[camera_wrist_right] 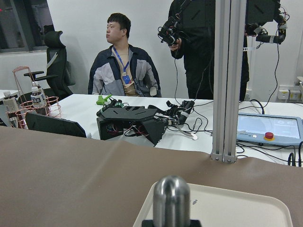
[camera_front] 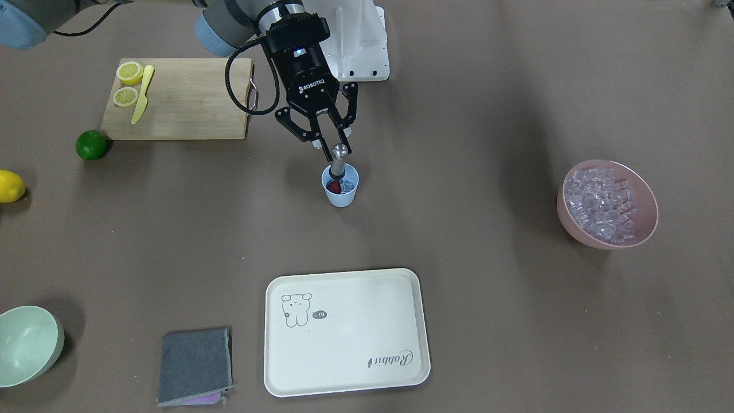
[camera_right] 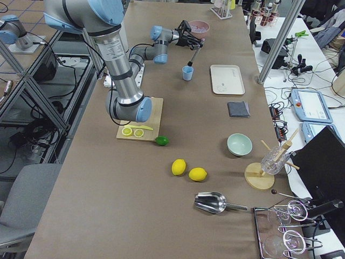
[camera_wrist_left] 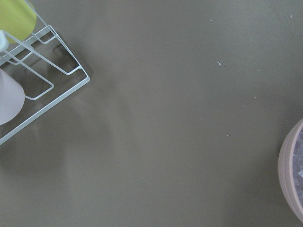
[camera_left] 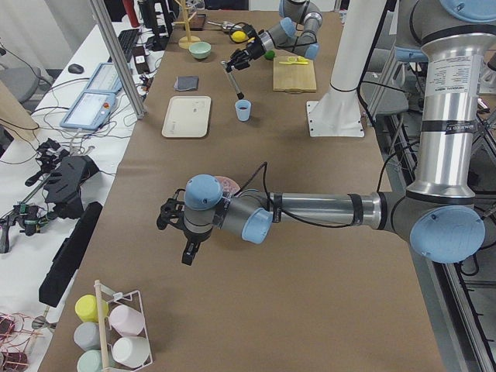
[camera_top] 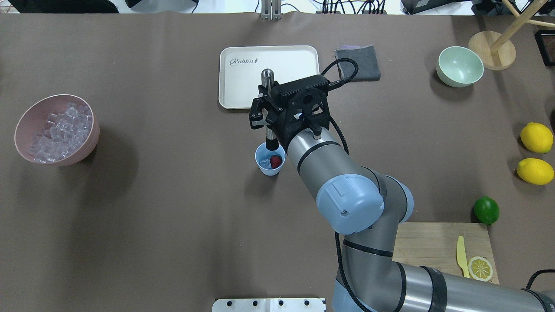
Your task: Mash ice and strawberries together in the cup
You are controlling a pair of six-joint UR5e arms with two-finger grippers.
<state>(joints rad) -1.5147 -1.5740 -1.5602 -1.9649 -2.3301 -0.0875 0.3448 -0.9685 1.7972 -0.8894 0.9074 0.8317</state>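
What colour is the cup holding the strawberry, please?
The cup is plain light blue, clearest in the front-facing view.

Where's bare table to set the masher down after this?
Widest bare stretch: between the cup and the pink bowl. Also bare between the cup and the tray, and the tray top itself. Crowded by the right arm's base: cutting board, lime, lemons.

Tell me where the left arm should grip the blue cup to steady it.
Pinch the blue cup across its tapered outer wall, just under the rim, coming in level from the robot's left. The muddler leans out of its mouth and the right pincer sits above, so a top approach is likely blocked.
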